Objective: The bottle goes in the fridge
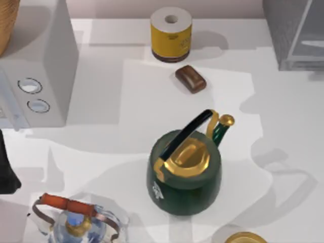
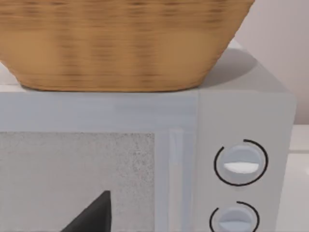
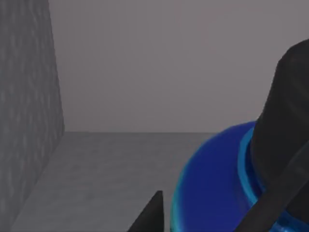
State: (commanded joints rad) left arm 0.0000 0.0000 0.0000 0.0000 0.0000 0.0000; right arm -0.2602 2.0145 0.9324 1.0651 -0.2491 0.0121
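Right wrist view, right end effector (image 3: 217, 212) grasping glossy rounded blue bottle (image 3: 212, 188) inside grey-walled fridge (image 3: 29, 96)

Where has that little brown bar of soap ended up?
In the top view the brown soap lies on the table toward the back, middle, just in front of the yellow roll and behind the green kettle.

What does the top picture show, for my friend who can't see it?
A dark green kettle with a gold lid sits mid-table. Behind it lie a small brown block and a yellow roll; a white microwave stands at the left, a glass teapot in front.
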